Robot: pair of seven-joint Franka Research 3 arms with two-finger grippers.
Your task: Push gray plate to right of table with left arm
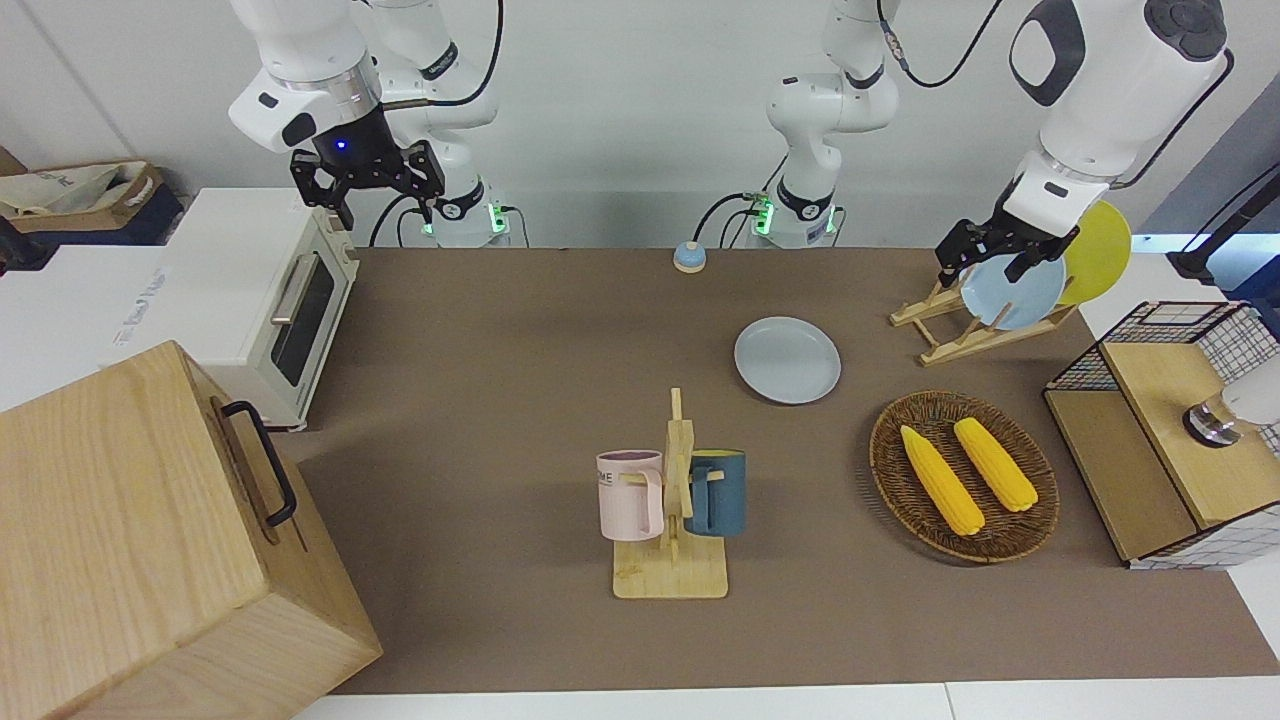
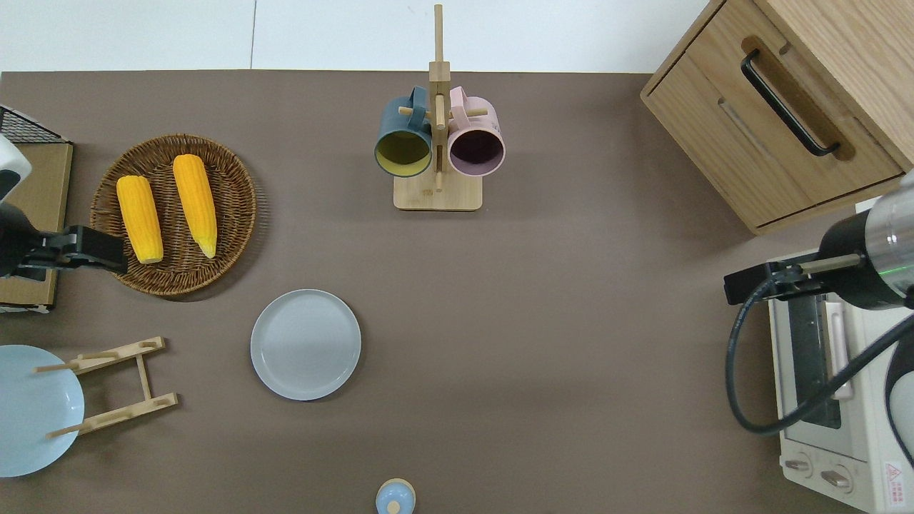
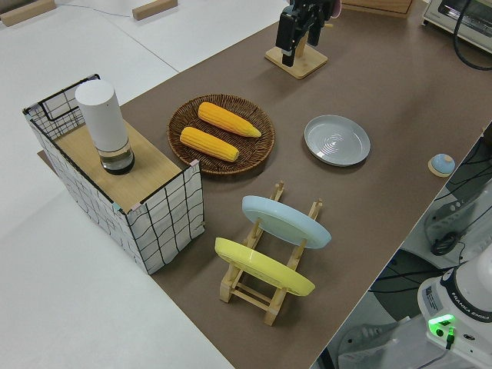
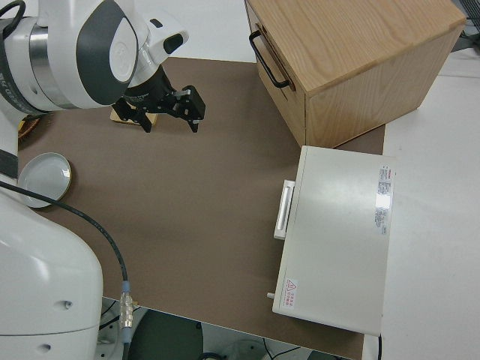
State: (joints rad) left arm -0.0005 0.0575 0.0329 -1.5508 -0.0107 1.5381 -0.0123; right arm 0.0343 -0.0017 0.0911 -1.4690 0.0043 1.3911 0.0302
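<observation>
Front view: the gray plate (image 1: 787, 359) is lying flat on the brown counter (image 1: 500, 400), toward the left arm's end and apart from everything around it. A wicker basket (image 1: 963, 476) holding two corn cobs (image 1: 968, 472) is sitting farther from the robots. A wooden mug stand (image 1: 672, 520) is carrying a pink mug (image 1: 631, 494) and a dark blue mug (image 1: 716, 492).
Left hand, front view: the left hand (image 1: 1001, 259) is hanging in the air by the wooden dish rack (image 1: 965, 320), which is holding a sky-blue plate (image 1: 1015, 290) and a yellow plate (image 1: 1098, 250). Its fingers are standing spread apart and holding nothing.
Right hand, front view: the right arm is parked, its right hand (image 1: 372, 203) spread open and empty.
Overhead view: the gray plate (image 2: 305, 344) is resting between the dish rack (image 2: 114, 385) and the middle of the counter, nearer to the robots than the basket (image 2: 178, 214). The left hand (image 2: 93, 250) is hanging over the basket's edge. A small blue bell (image 2: 395, 497) is sitting at the edge nearest the robots.
Left side view: the gray plate (image 3: 337, 140) is lying beside the basket (image 3: 223, 134), untouched. A wire crate (image 3: 123, 184) is holding a white cylinder (image 3: 102, 123).
Right side view: the right hand (image 4: 171, 116) is hanging open over bare counter. A white toaster oven (image 4: 337, 232) and a wooden drawer box (image 4: 352, 60) are standing at the right arm's end.
</observation>
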